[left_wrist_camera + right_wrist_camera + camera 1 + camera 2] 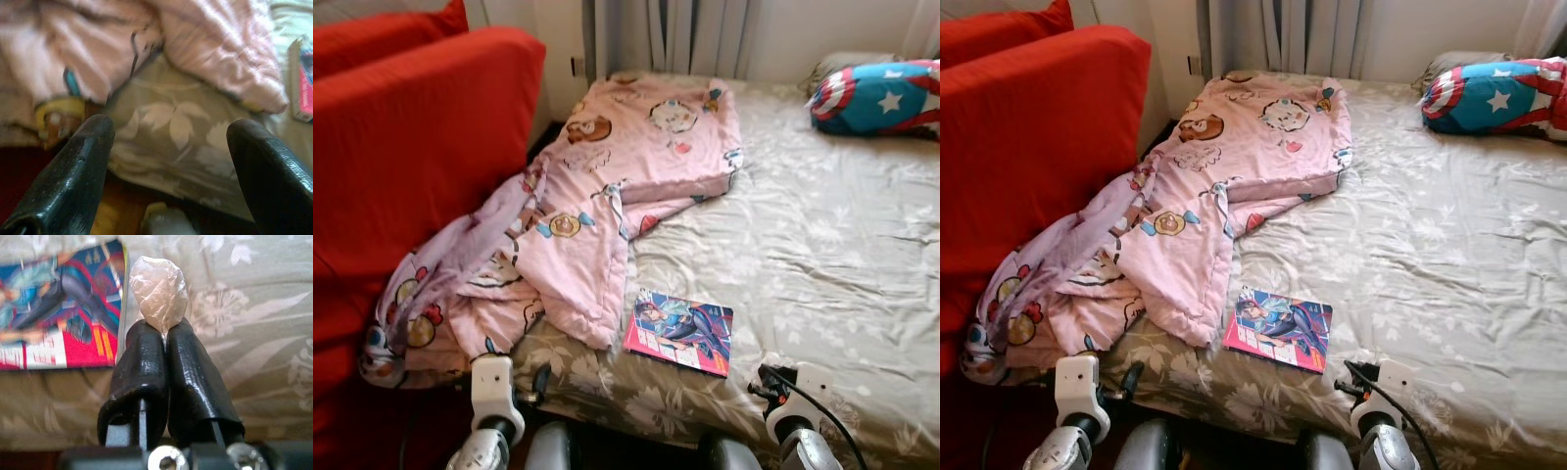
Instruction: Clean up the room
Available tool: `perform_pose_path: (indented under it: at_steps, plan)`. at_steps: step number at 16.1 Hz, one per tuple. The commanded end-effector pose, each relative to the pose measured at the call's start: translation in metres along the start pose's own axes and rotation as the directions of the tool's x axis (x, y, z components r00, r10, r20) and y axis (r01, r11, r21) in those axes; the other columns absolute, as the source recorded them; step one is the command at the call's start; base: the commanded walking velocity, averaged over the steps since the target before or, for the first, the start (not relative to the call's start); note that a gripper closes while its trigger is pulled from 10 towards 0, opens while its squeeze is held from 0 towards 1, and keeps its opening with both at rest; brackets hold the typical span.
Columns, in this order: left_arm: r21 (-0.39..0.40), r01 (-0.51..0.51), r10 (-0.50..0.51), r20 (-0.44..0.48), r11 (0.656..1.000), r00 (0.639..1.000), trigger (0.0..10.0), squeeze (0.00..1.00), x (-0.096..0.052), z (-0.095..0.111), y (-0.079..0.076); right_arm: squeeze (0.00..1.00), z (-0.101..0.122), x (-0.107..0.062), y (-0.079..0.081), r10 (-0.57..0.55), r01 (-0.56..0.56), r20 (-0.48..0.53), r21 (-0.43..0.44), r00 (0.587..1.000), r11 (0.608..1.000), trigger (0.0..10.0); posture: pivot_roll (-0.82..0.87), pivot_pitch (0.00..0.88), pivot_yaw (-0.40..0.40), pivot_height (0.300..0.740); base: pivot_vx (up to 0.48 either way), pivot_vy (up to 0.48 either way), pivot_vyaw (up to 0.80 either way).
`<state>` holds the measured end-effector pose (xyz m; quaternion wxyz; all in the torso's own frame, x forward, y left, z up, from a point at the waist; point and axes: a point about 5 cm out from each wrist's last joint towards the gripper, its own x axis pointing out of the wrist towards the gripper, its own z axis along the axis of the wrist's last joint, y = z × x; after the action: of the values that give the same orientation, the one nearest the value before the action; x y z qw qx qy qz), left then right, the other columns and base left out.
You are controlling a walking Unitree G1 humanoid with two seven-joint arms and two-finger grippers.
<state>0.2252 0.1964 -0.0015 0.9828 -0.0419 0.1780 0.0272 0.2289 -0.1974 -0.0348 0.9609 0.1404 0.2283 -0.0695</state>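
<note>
So the bed (822, 245) has a greyish-tan sheet with a pale leaf and flower print, pretty wrinkled all over. Up at the far right corner there's a pillow (876, 96) in blue, red and white with stars on it, lying on the sheet. A big red sofa (421, 147) stands right against the bed's left side, with a red cushion (382, 34) on top. Grey curtains (690, 34) hang behind the bed, with a wall outlet (576, 66) just left of them.

We see the left gripper (168, 142) with its two black fingers (73, 176) spread wide apart, holding nothing. Beyond them lies the grey leaf-patterned bedsheet (171, 132), overlapped by the pink printed blanket (215, 44). A comic book's edge (302, 81) shows nearby.
</note>
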Motion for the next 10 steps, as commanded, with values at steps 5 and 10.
perform_pose_path:
  at_steps: [5,10]
  plan:
    - [-0.029,-0.027,0.023,-0.130,0.999,0.991,10.0,0.00,0.007,-0.029,0.008,0.00,-0.029,-0.004,-0.002,-0.032,0.019,-0.166,-0.082,0.986,0.996,10.0,0.00,0.000,-0.006,0.713,0.000,0.000,0.00]
    - [0.001,-0.021,0.020,-0.307,1.000,0.952,10.0,0.00,0.008,-0.054,0.013,0.00,-0.045,-0.011,-0.011,-0.092,0.064,-0.268,-0.110,0.959,0.992,10.0,-0.01,0.000,-0.011,0.740,0.000,0.000,0.00]
